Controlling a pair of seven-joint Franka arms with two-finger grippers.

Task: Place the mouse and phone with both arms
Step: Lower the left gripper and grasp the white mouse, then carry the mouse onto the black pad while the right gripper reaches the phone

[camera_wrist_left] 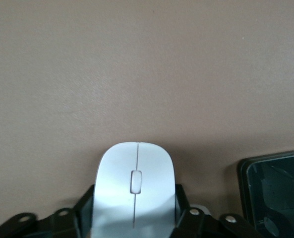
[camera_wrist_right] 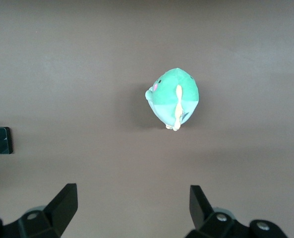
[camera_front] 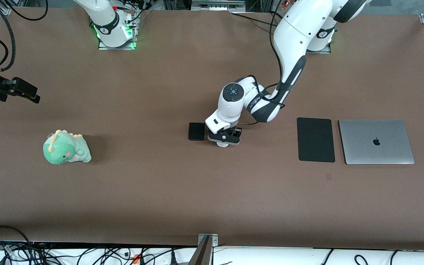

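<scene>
Left wrist view: left gripper (camera_wrist_left: 134, 218) clamps the mouse (camera_wrist_left: 135, 186); right gripper (camera_wrist_right: 134, 203) gapes wide.

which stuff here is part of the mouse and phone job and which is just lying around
Part of the job:
- mouse, clamped in the left end effector
- phone, on the table beside the mouse
- right end effector, open, waiting above the plush

Just lying about:
- green dinosaur plush
- black mouse pad
- closed laptop
</scene>
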